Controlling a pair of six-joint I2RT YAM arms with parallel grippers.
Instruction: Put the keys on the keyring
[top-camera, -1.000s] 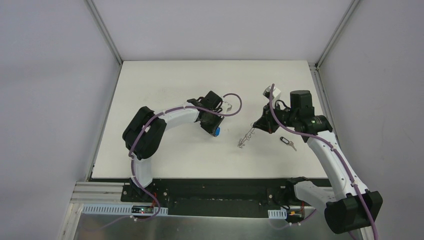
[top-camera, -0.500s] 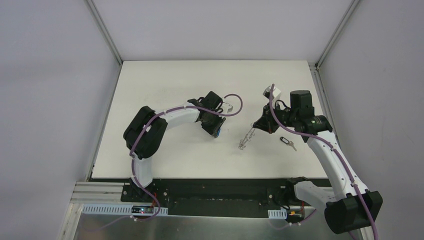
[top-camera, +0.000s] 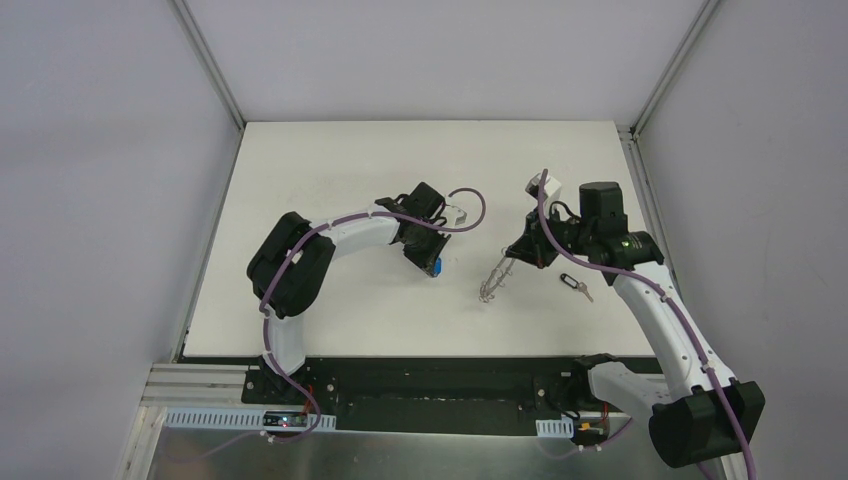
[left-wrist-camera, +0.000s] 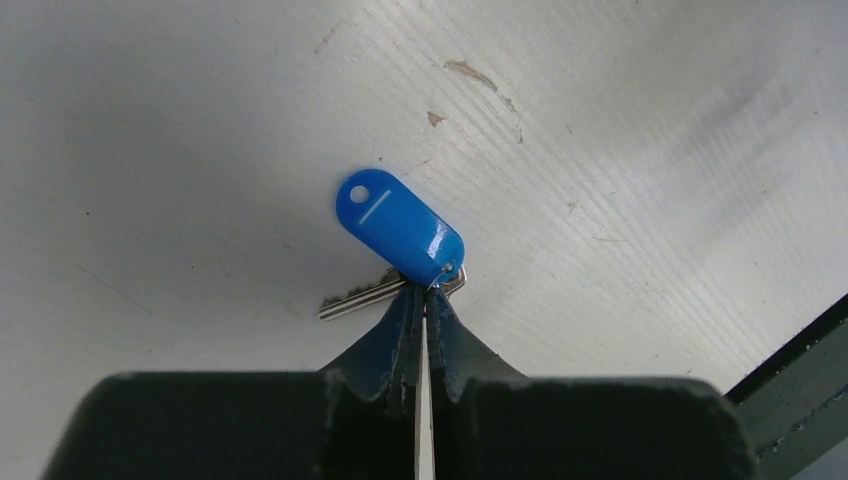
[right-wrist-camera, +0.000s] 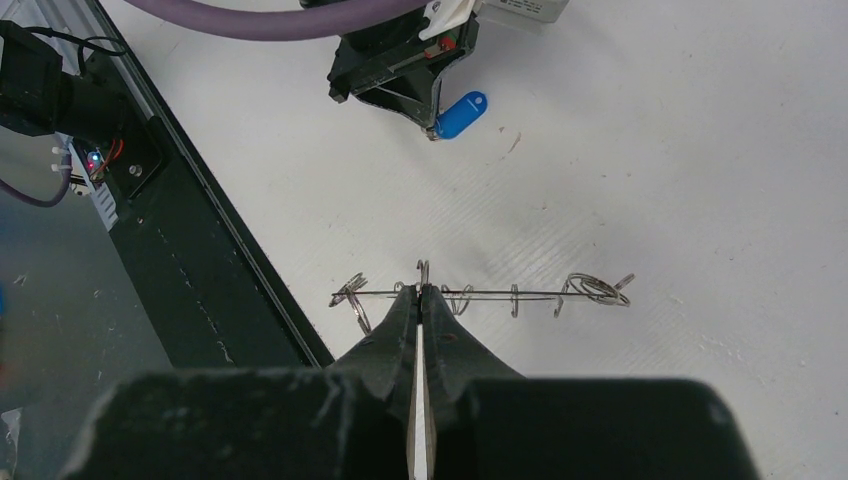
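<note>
One blue key (left-wrist-camera: 400, 228), one black key (top-camera: 574, 287), one keyring (right-wrist-camera: 480, 294).

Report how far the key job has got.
Done: no key hangs on the keyring. In hand: left tool pinches the blue key, right tool grips the keyring edge-on. To do: thread the blue key, then fetch the black key lying on the table.

My top camera looks steeply down from above the near edge, taking in the whole table (top-camera: 330, 180). Each wrist camera looks close along its jaws; both wrist views share the blue key (left-wrist-camera: 400, 228).
</note>
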